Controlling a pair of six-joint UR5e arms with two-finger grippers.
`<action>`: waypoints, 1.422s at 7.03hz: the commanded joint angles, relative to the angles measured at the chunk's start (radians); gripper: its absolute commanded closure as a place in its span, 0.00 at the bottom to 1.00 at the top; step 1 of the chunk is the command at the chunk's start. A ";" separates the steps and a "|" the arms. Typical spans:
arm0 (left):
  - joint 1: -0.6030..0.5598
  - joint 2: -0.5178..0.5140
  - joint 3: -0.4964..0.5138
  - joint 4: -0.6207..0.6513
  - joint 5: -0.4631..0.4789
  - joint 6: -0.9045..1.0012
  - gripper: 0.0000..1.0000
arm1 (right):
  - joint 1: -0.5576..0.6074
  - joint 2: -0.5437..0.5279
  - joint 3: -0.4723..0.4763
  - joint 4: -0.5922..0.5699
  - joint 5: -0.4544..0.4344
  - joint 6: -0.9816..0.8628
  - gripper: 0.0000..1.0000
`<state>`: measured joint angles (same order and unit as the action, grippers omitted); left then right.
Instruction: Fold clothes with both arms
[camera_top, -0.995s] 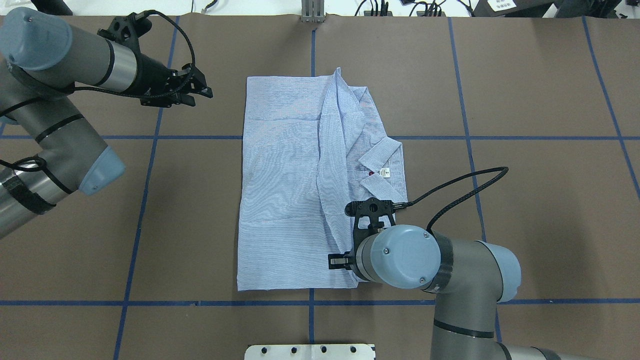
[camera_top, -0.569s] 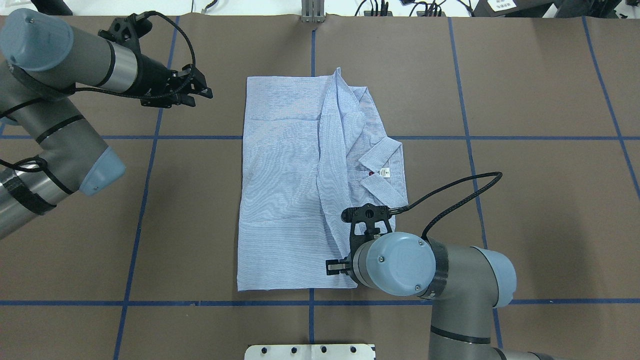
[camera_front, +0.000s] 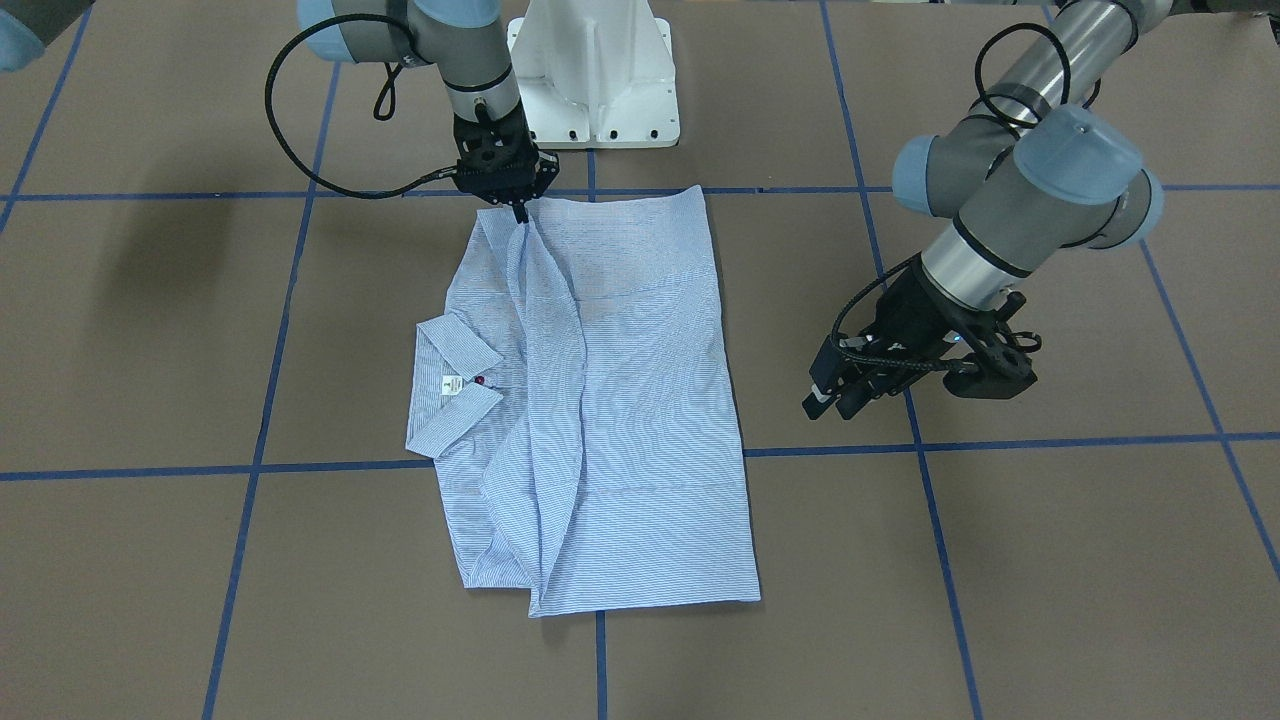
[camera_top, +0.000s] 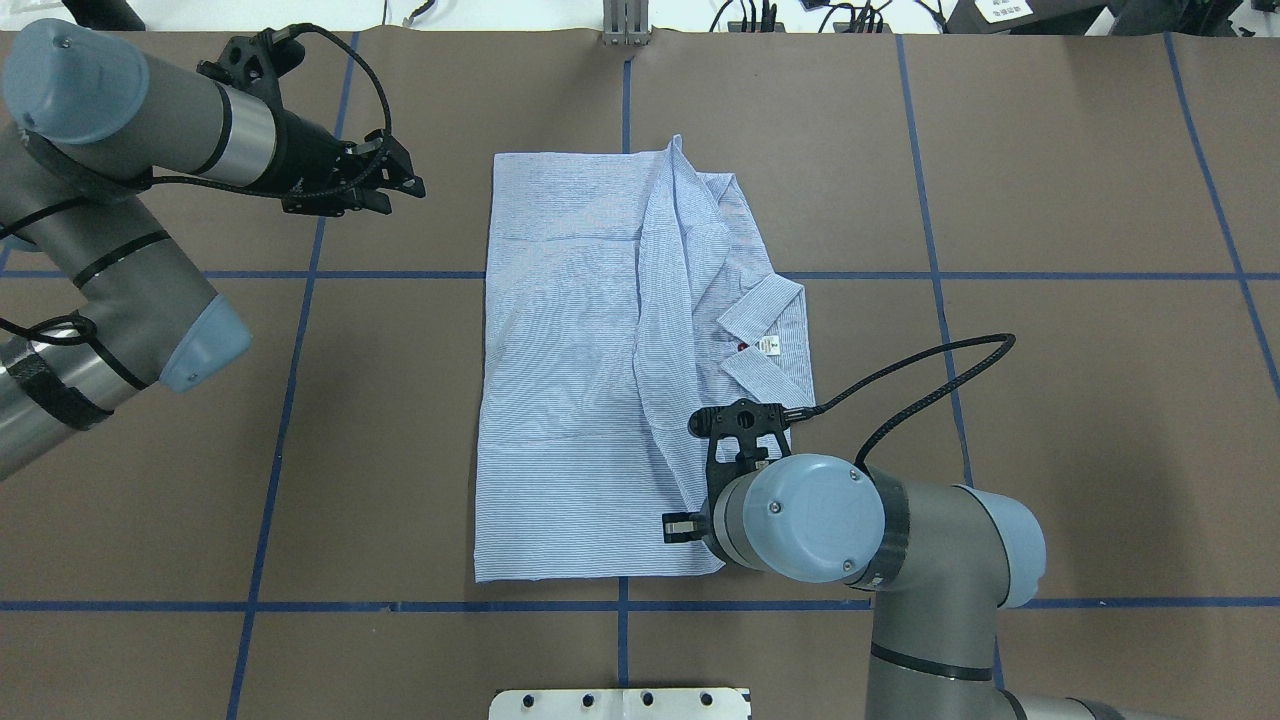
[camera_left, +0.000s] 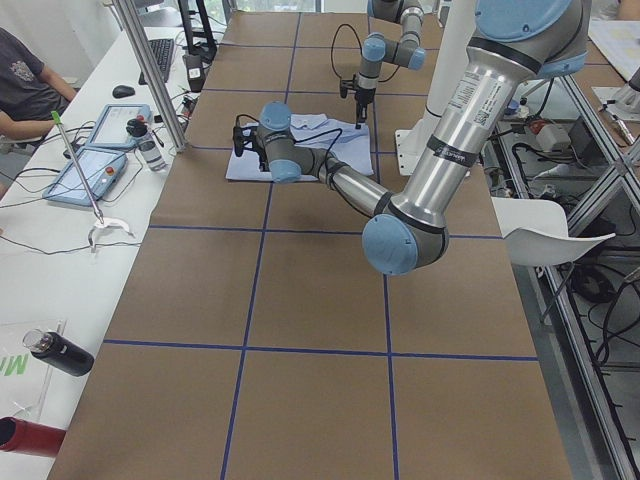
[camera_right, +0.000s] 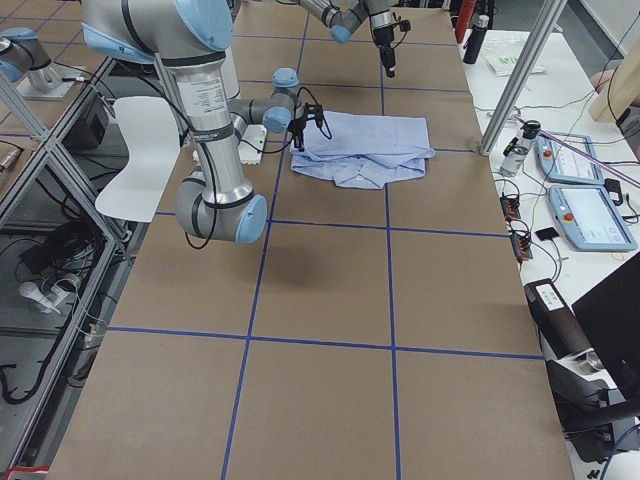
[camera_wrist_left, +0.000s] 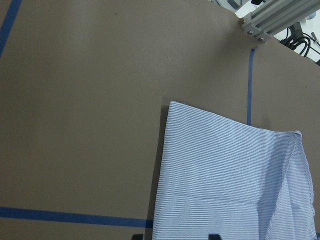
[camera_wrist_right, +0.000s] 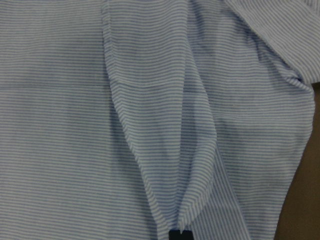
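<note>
The light blue striped shirt lies folded on the brown table, collar and white label on the right side. A raised ridge of fabric runs along its length. My right gripper is shut on that ridge at the shirt's edge nearest the robot base; the right wrist view shows the pinched fold running into the fingertips. My left gripper is open and empty, hovering over bare table left of the shirt's far corner; it also shows in the front view.
The white pedestal base stands behind the shirt's near edge. Blue tape lines grid the table. A metal post stands at the far edge. Tablets and bottles lie on the operators' side.
My right gripper has just closed on the fold. The left arm and the shirt have hardly moved.
</note>
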<state>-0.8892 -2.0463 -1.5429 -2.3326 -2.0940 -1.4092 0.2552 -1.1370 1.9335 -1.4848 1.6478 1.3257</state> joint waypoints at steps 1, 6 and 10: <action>0.001 0.000 -0.002 -0.001 0.000 -0.002 0.47 | 0.007 -0.106 0.103 0.001 -0.006 -0.002 1.00; 0.001 0.000 -0.006 -0.001 0.003 -0.013 0.46 | -0.086 -0.159 0.107 0.003 -0.091 0.128 0.67; 0.001 0.000 -0.005 -0.001 0.005 -0.013 0.46 | -0.079 -0.167 0.136 0.009 -0.103 0.304 0.22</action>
<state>-0.8882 -2.0458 -1.5487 -2.3332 -2.0905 -1.4220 0.1764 -1.3008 2.0630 -1.4786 1.5494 1.5227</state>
